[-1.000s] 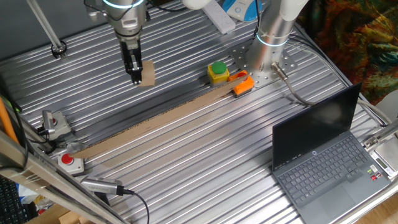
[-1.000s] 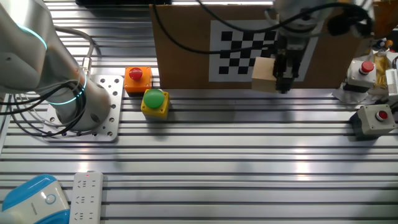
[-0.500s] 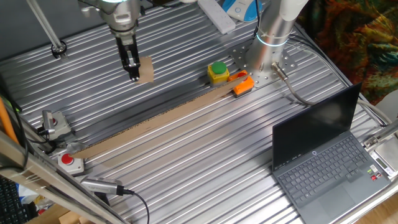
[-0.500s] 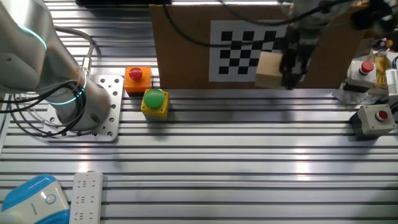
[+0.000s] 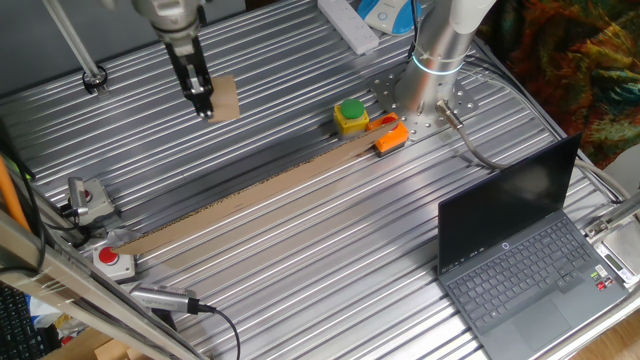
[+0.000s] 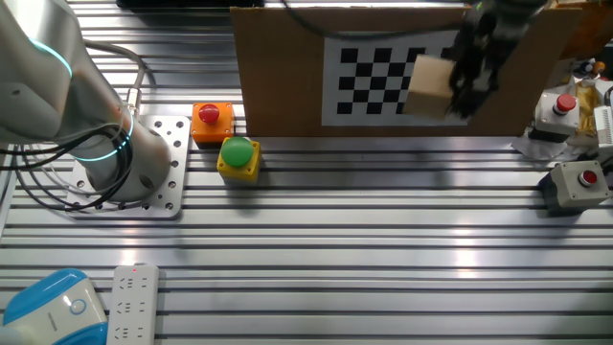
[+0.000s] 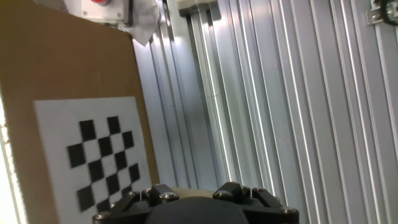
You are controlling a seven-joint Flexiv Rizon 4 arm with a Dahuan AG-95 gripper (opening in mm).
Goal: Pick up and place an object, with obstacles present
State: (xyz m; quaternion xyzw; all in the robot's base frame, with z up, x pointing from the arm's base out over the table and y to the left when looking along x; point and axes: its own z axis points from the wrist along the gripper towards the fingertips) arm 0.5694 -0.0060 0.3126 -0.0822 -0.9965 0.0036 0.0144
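Note:
The light-tan wooden block (image 5: 224,98) hangs in the air, clamped in my gripper (image 5: 203,104), above the far left of the ribbed metal table (image 5: 300,260). In the other fixed view the block (image 6: 428,86) sits in front of the checkerboard, with the gripper (image 6: 467,96) shut on its right side. In the hand view only the gripper's dark base (image 7: 193,205) shows at the bottom edge, with a thin strip of tan between the finger mounts; the fingertips are hidden.
An upright cardboard wall with a checkerboard (image 6: 383,72) stands across the table; it shows as a long brown strip (image 5: 250,200) from above. A yellow-and-green button box (image 5: 351,116) and an orange piece (image 5: 390,137) sit by the arm base (image 5: 432,75). A laptop (image 5: 520,250) is front right. Red-button boxes (image 6: 575,182) lie to the left.
My gripper, with the block in it, has risen and moved away from the arm base, leftward and farther back in one fixed view, rightward and higher in the other.

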